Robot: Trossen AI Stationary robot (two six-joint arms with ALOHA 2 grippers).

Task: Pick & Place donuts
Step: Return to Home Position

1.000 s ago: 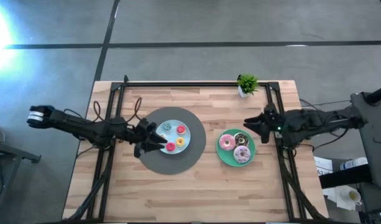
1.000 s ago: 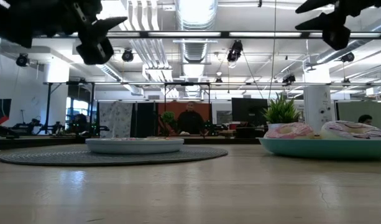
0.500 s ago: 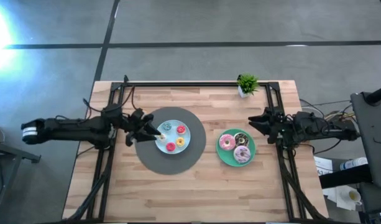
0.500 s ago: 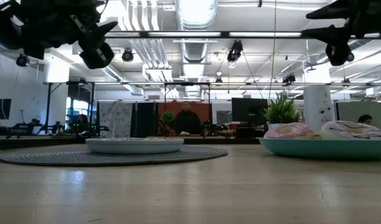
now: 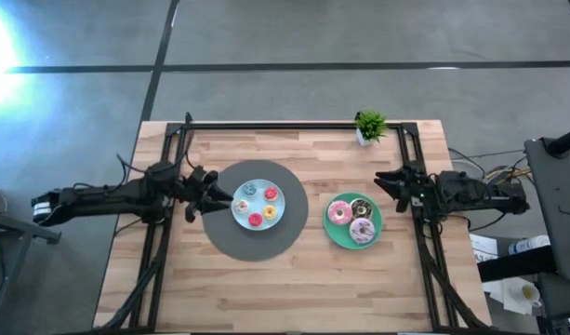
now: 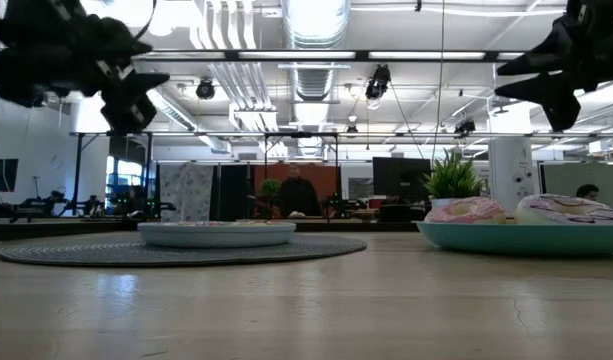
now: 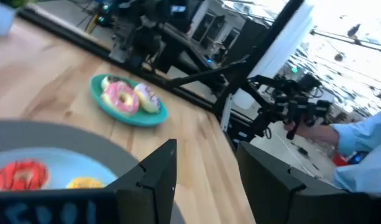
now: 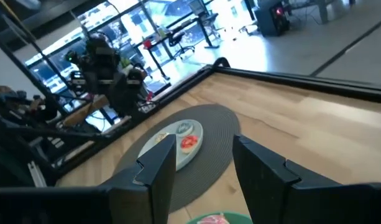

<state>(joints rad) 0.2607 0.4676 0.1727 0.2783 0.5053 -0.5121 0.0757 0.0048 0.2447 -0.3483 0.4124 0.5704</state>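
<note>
High view: mini donuts (image 5: 256, 220) on blue plate (image 5: 238, 216), larger donuts (image 5: 339, 213) on green plate (image 5: 332, 236). Left gripper (image 5: 213, 197) just left of blue, right gripper (image 5: 382, 180) far-right of green — both spread, empty. My worry — a low swing home clips a rim, spills donuts.

mat (image 5: 221, 240) on table (image 5: 294, 288); plate (image 5: 258, 204) on mat holding small donuts (image 5: 256, 220); second plate (image 5: 338, 238) right of mat holding larger donuts (image 5: 338, 213); plant (image 5: 369, 126) behind it
</note>
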